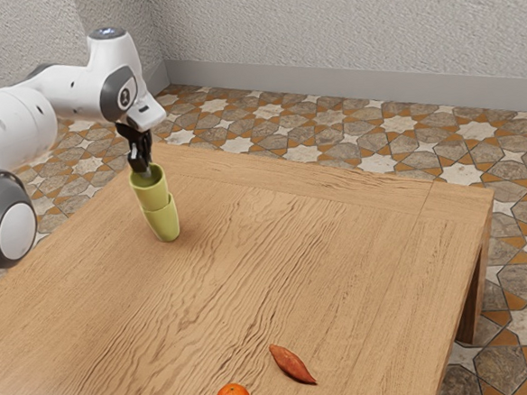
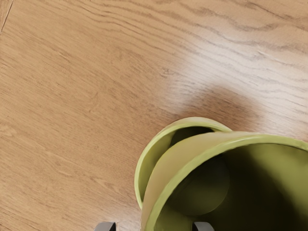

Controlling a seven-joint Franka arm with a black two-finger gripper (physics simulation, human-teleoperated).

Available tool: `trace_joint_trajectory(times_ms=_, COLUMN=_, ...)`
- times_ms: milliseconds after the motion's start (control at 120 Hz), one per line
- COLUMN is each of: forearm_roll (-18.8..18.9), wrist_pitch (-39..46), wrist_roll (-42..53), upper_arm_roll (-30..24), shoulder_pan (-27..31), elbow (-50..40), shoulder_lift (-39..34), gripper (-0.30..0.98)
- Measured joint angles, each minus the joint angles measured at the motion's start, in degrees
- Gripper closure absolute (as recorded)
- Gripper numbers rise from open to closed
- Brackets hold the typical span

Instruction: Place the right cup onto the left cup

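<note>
Table (image 1: 276, 251): bears the lower cup (image 1: 164, 222), beneath the hand. Upper cup (image 1: 152, 191): sits in the lower cup's mouth, just under the hand. Gripper (image 1: 141, 164): open, astride the upper cup's wall. Release appears in hand; next, a straight lift clear.

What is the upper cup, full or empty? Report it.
Empty, as far as visible: the wrist view looks into the upper cup, onto bare bottom and inner wall.
</note>
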Motion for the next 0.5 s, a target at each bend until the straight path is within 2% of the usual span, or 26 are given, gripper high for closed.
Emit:
trace_joint_trajectory(times_ms=92, forearm_roll=0.06, wrist_pitch=-0.79, wrist_roll=0.45, upper_arm_roll=-0.15, shoulder_pan=-0.18, elbow=-1.11, shoulder_lift=-2.73, gripper=0.29)
trace_joint_trajectory(times_ms=200, forearm_roll=0.00, wrist_pitch=-2.14, wrist_roll=0.39, upper_arm_roll=-0.30, shoulder_pan=-1.38, elbow=-5.04, shoulder_lift=-8.01, gripper=0.18)
trace_joint_trajectory(times_ms=500, forearm_roll=0.03, wrist_pitch=-8.29, wrist_roll=-3.20, upper_arm_roll=-0.63, shoulder_pan=-7.04, elbow=-14.15, shoulder_lift=-19.99, gripper=0.04)
